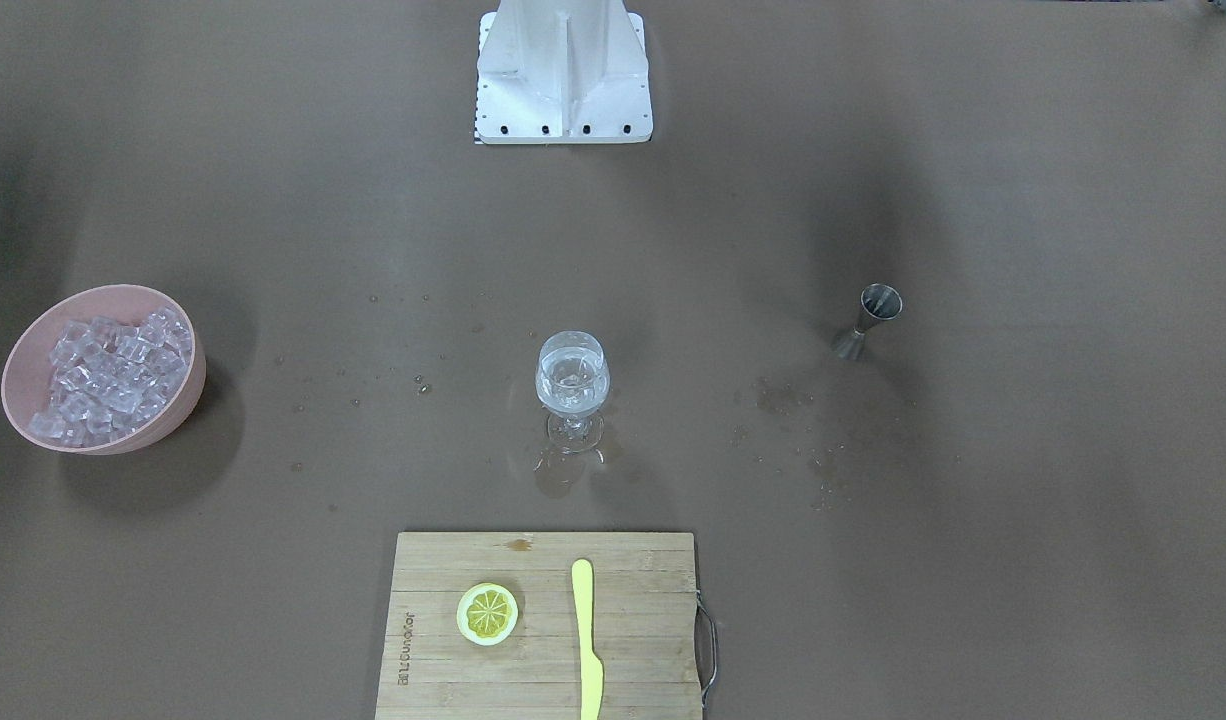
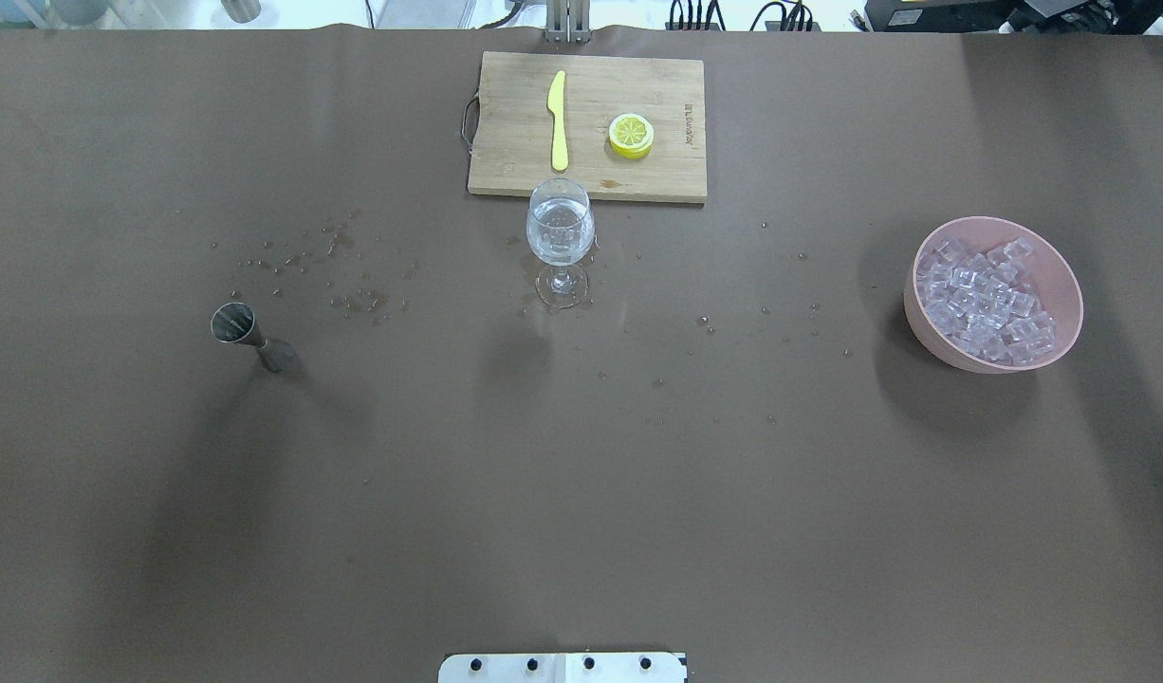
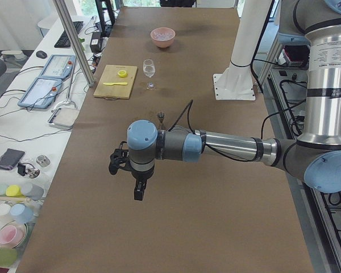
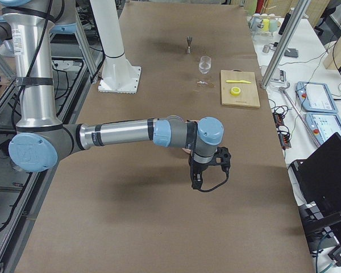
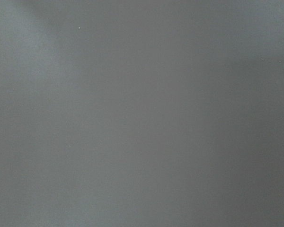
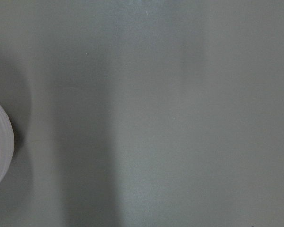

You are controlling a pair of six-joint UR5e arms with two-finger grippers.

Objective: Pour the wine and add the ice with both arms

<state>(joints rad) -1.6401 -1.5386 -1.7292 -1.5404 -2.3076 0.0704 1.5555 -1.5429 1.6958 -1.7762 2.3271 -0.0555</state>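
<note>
Left gripper (image 3: 137, 192) and right gripper (image 4: 198, 183) hover mid-frame in the side views; jaw state cannot be told. Front view: ice (image 1: 108, 378) in pink bowl (image 1: 188, 402) at left, jigger (image 1: 870, 320) at right, seemingly wine (image 1: 571, 392) in the centred glass (image 1: 574, 432), likely so each gripper reaches its own.

The glass (image 2: 561, 232) stands central, jigger (image 2: 249, 337) at the robot's left, ice (image 2: 989, 304) in a bowl (image 2: 932, 339) right, board (image 2: 506, 142) beyond.

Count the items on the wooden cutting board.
2. A yellow plastic knife lies near the middle of the rectangular wooden cutting board; a round yellow lemon slice sits apart, toward the robot's right. Nothing looks hidden.
</note>
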